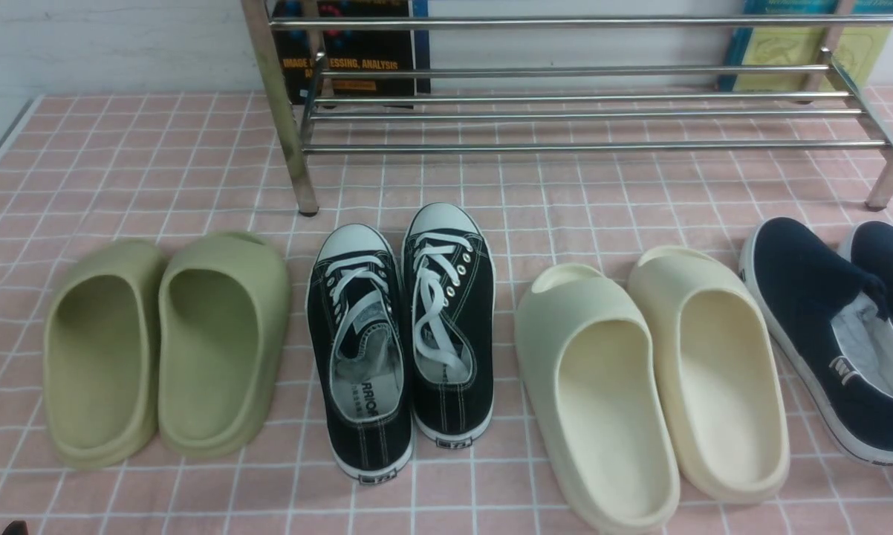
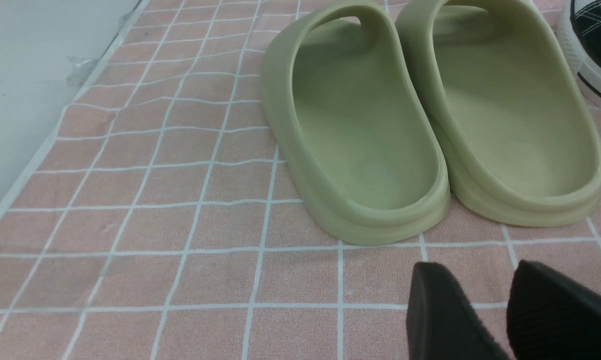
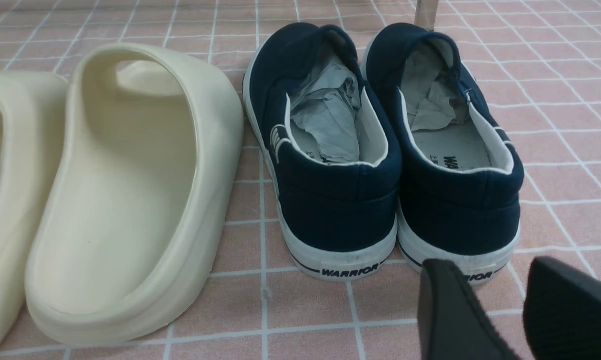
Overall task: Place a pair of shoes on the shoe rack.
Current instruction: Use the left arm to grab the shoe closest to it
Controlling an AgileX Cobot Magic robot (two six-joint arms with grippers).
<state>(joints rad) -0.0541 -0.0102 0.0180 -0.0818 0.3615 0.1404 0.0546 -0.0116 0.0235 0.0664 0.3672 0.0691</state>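
The pair of black canvas sneakers stands side by side in the middle of the pink checked cloth, toes toward the rack: the left shoe (image 1: 361, 349) and the right shoe (image 1: 450, 319). An edge of one shows in the left wrist view (image 2: 595, 35). The chrome shoe rack (image 1: 565, 145) stands behind them with nothing on its bars. My left gripper (image 2: 478, 267) is open and empty, low over the cloth on the near side of the green slides. My right gripper (image 3: 488, 262) is open and empty, just behind the heel of a navy slip-on. Only the left gripper's fingertips show in the front view.
Green foam slides (image 1: 164, 342) stand left of the sneakers. Cream slides (image 1: 647, 371) stand to their right, then navy slip-ons (image 1: 825, 327) stuffed with paper. Books (image 1: 357, 52) lean behind the rack. The cloth's left edge (image 1: 1, 148) meets a grey surface.
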